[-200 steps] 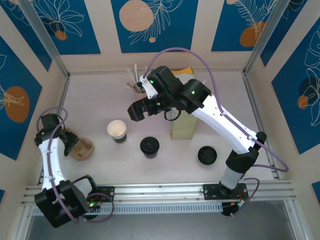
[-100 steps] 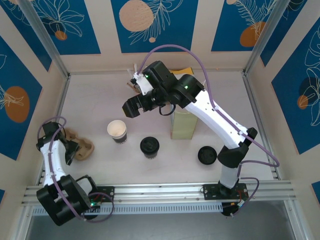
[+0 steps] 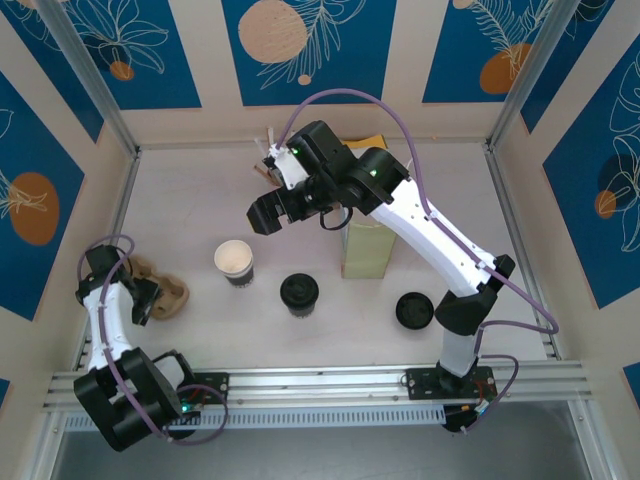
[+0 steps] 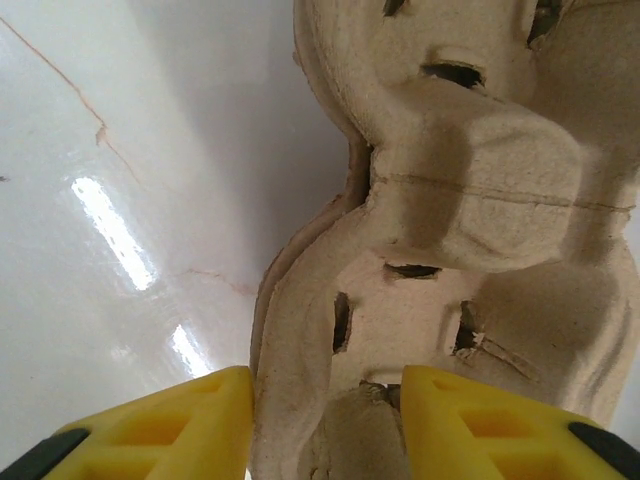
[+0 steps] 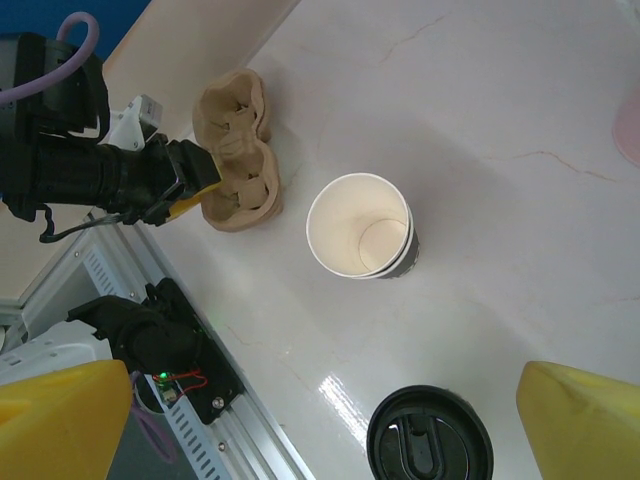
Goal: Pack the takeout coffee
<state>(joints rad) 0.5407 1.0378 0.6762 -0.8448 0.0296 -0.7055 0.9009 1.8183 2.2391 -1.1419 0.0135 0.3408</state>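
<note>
A takeout coffee cup with its black lid (image 3: pixel 299 292) (image 5: pixel 430 440) stands mid-table. To its left is an open white cup (image 3: pixel 234 260) (image 5: pixel 360 225) with a dark band and no lid. My right gripper (image 3: pixel 265 214) (image 5: pixel 322 405) hangs open high above these cups, holding nothing. A brown pulp cup carrier (image 3: pixel 168 296) (image 4: pixel 460 190) (image 5: pixel 238 150) lies at the left. My left gripper (image 3: pixel 148 296) (image 4: pixel 326 420) (image 5: pixel 188 186) is closing on its near rim, one yellow finger (image 4: pixel 190 425) outside and the other inside a well.
A tall pale-yellow paper bag (image 3: pixel 367 250) stands right of centre, under the right arm. A second black lid (image 3: pixel 415 311) lies to the right of it. A pink cup of straws (image 3: pixel 267 158) stands at the back. The metal rail (image 3: pixel 320 385) runs along the near edge.
My right gripper has swung left and a little toward the back, still open. My left arm has folded nearer to its base, and the carrier has barely shifted.
</note>
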